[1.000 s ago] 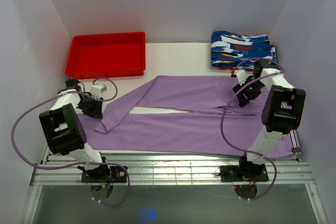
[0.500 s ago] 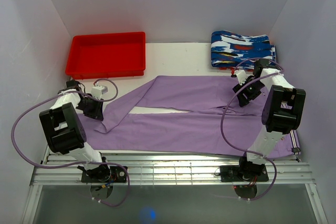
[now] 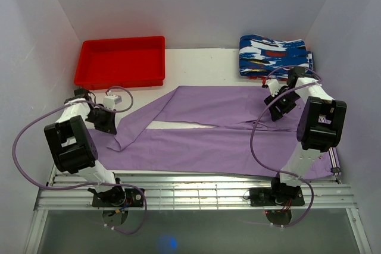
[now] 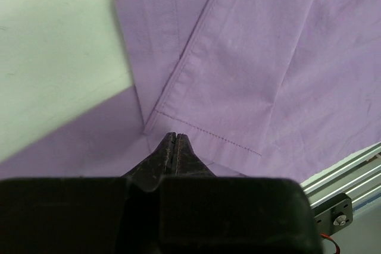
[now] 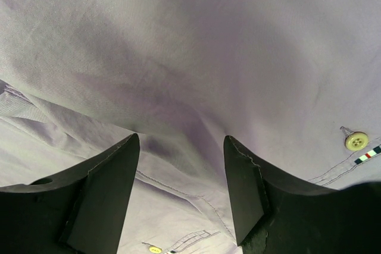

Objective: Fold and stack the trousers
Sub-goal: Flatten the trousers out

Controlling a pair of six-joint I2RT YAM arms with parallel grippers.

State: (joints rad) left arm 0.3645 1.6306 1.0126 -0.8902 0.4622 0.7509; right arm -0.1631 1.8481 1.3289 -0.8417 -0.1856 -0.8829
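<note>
The trousers [image 3: 214,129] are spread flat across the middle of the counter [image 3: 199,63], with the waist to the right and the legs to the left. The end of the far leg is laid slantwise over the near leg.

The left fingers [image 4: 169,153] are pressed fully together, and their tips are set against the stitched hem of that slanted leg end. Whether cloth is pinched between them cannot be told. The right fingers [image 5: 110,188] are held well apart, low over the waist cloth, with nothing between them. Contact with the cloth cannot be judged.

Compared with a second ago, the left fingers have been closed and the left arm has been drawn slightly towards the left wall. The right arm and the lie of the trousers are unchanged.

A red tray [image 3: 122,60] is seen at the far left of the counter, apart from the cloth. A folded patterned pile [image 3: 274,56] is placed at the far right, just behind the right arm. A pale button [image 5: 356,141] is visible beside the right fingers.
</note>
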